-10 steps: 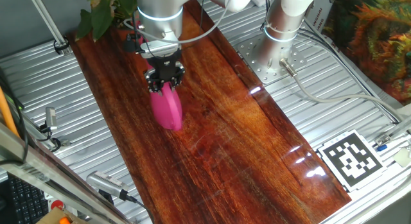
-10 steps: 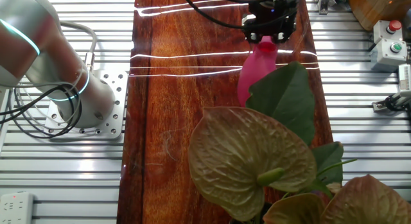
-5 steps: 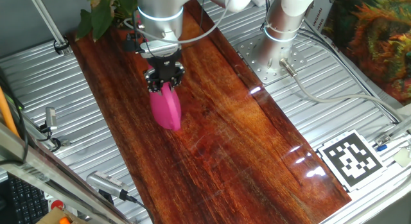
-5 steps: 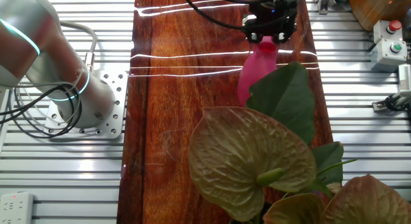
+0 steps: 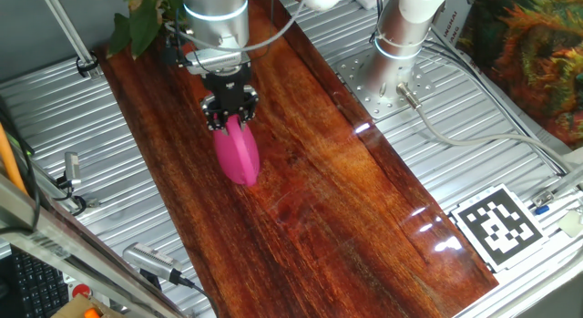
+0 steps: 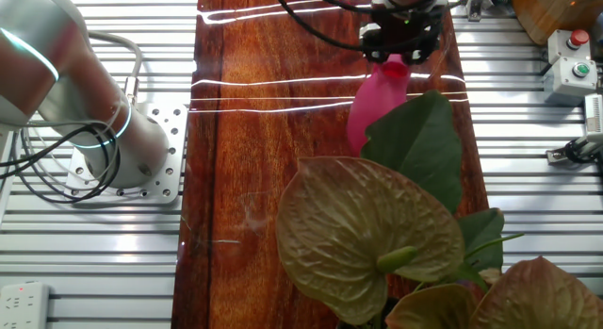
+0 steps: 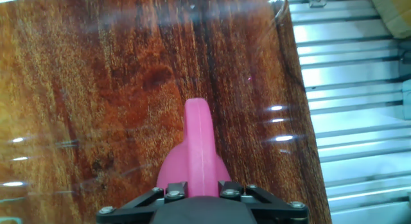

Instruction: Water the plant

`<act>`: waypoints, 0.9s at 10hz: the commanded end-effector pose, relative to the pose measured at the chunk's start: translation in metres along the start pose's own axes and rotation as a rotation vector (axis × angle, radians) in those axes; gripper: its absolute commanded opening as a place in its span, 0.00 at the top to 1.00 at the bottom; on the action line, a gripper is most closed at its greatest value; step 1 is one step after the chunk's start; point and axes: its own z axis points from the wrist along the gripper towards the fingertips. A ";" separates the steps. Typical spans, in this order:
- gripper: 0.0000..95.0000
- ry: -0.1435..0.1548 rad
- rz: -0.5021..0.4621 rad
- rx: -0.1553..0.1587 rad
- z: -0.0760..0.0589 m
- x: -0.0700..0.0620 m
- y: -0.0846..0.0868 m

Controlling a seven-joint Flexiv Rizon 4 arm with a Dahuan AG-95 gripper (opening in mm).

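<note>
the plant (image 5: pixel 137 22) shows in one fixed view as a small bunch of broad, pointed, dark-green leaves at the far end of the wooden worktop (image 5: pixel 337 200), near its left corner and partly cut off by the top edge. in the other fixed view its leaves (image 6: pixel 415 150) fill the lower right foreground, one green and pointed, the lower ones large and brownish-olive, and they hide part of what lies behind.

just beside the plant is the pink watering can (image 5: pixel 236 154), which the tool (image 5: pixel 229 113) grips at its upper part. the tool is narrowed onto the can, its dark fingers pressed to either side of the pink top. in the other fixed view the tool (image 6: pixel 399 56) sits over the can (image 6: pixel 370 103), whose lower edge is covered by the green leaf. whether the can's base touches the wood cannot be told.

the hand view looks down along the tool (image 7: pixel 204 197) at the can (image 7: pixel 198 153): a narrow pink ridge runs away from the camera over the reddish wood.

around the worktop lies ribbed metal surface. the arm's base (image 5: pixel 401 45) stands on a plate to the right, and a black-and-white marker tag (image 5: pixel 499 225) lies near the right corner.
</note>
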 end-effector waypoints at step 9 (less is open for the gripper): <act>1.00 -0.133 -0.004 0.009 -0.006 0.003 -0.002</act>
